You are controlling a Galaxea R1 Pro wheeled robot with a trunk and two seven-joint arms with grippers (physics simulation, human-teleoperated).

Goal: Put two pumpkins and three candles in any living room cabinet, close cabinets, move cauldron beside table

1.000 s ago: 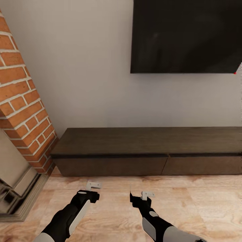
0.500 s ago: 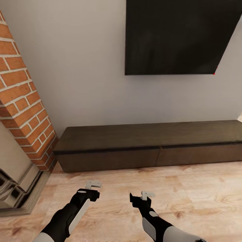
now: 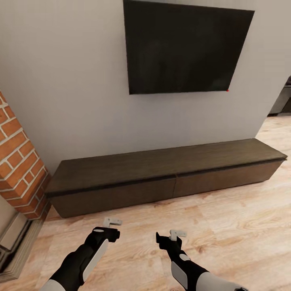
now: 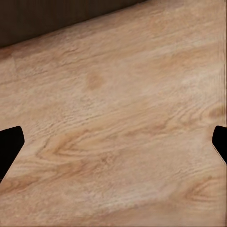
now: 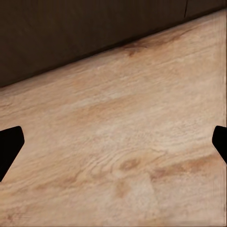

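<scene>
Pale grey wall [image 3: 72, 81] across the head view from nine to three o'clock. Light wood-plank floor [image 3: 226, 226] over the lower half, also under both wrist cameras [image 4: 118, 123] [image 5: 123, 156]. Flat black rectangular wall screen [image 3: 182, 48] at twelve o'clock. Beneath it, against the wall, the long low dark-brown wooden cabinet [image 3: 161, 169], both plain fronts flush and closed, split by a thin seam near the middle; its dark front also at the edge of the right wrist view [image 5: 85, 33]. Red brick column [image 3: 18, 161] at nine o'clock, touching the cabinet's left end. Left gripper [image 3: 112, 222] at seven o'clock, above the floor, released with fingertips wide apart and empty. Right gripper [image 3: 178, 233] at five o'clock, likewise spread wide, grasping nothing.
</scene>
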